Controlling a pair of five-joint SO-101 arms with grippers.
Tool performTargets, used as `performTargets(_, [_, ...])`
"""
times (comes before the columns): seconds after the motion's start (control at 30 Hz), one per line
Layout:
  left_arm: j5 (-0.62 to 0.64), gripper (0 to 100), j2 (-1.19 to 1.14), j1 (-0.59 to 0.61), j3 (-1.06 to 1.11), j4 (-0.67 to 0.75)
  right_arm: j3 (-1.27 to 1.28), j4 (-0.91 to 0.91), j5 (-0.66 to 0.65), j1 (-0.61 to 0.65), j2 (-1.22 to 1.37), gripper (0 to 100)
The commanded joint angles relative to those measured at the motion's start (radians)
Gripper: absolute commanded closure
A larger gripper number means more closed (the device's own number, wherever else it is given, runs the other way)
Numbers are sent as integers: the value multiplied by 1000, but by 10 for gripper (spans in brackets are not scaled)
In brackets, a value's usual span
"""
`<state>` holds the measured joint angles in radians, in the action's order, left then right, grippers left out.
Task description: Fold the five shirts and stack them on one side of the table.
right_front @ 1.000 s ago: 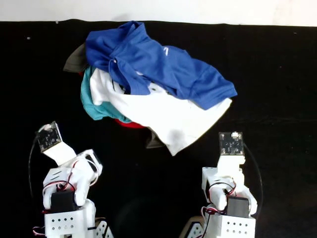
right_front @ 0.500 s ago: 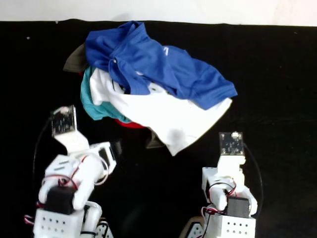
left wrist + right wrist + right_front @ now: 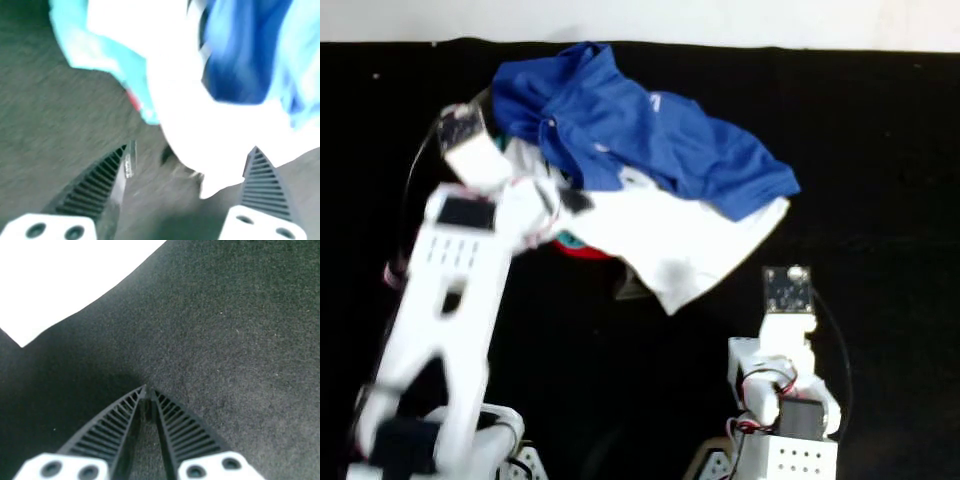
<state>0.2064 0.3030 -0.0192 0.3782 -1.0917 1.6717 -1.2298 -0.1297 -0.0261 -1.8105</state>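
A pile of shirts lies at the back middle of the black table (image 3: pixel 880 150). A blue shirt (image 3: pixel 650 140) is on top, a white shirt (image 3: pixel 665 240) spreads under it, and teal (image 3: pixel 500 145), red (image 3: pixel 582 250) and grey (image 3: pixel 632 288) cloth peeks out beneath. My left gripper (image 3: pixel 562 200) is open at the pile's left side. In the left wrist view it (image 3: pixel 191 150) hovers over the white shirt's (image 3: pixel 175 90) edge, with teal (image 3: pixel 95 45) and blue (image 3: pixel 240 60) cloth beyond. My right gripper (image 3: pixel 147 390) is shut and holds nothing, above bare table near the white shirt's (image 3: pixel 60 275) corner.
The right arm (image 3: pixel 780 370) sits folded at the front right. Black table surface stretches to the right of the pile and along the front. A pale wall strip (image 3: pixel 720 20) borders the table's far edge.
The left arm has unfolded from the front left and swung out and up to the pile's left side. The right arm and the shirts have not moved.
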Motion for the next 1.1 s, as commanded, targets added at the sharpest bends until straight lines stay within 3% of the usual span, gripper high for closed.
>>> performTargets(0.0, [68,663,-219,8,-289,-25,134,15,6,7,-5,993])
performTargets(0.23, [71,663,-657,-19,-746,-190,134,15,8,7,-5,993])
performTargets(0.47, [63,665,-1073,10,-1061,-253,134,15,6,7,-5,993])
performTargets(0.6, [63,762,-1233,58,-1218,-321,136,18,5,7,-5,993])
performTargets(0.8, [63,997,-1354,194,-1435,-430,136,19,8,8,-5,993])
performTargets(1.07, [17,993,-1369,518,-1804,-687,134,104,5,-1,-5,993])
